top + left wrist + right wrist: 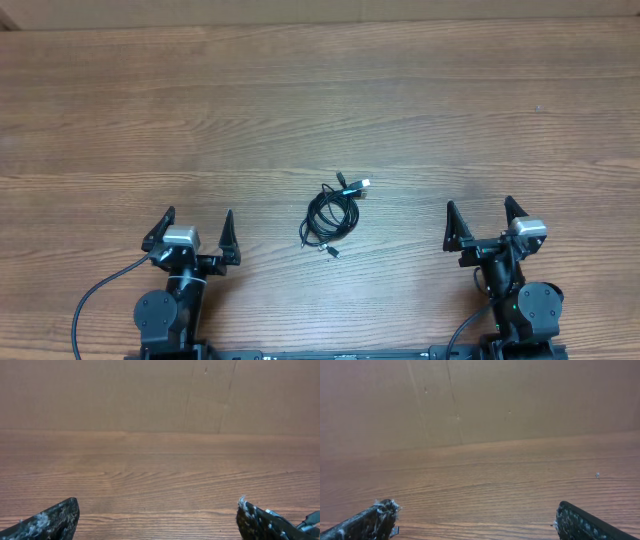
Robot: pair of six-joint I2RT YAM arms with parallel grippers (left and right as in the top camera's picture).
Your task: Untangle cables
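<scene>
At the left of the overhead view, the left gripper [198, 222], black with a silver camera block behind it, is held well above the brown wood-grain counter [300, 100] near its front edge. Its two fingers are spread wide apart with nothing between them. In the left wrist view its scuffed black fingertips [52, 522] frame only bare wood. Toward the middle of the counter lie the cables [330, 215], thin black cords gathered in a small loose coil. One silver-tipped plug [363, 183] pokes out at the coil's upper right and another small plug end [331, 252] trails at its bottom. The coil lies between the two arms, slightly ahead of them and apart from both. At the right, the matching right gripper [480, 212] also has its fingers spread wide and empty, its speckled black fingertips [370, 522] over bare counter.
</scene>
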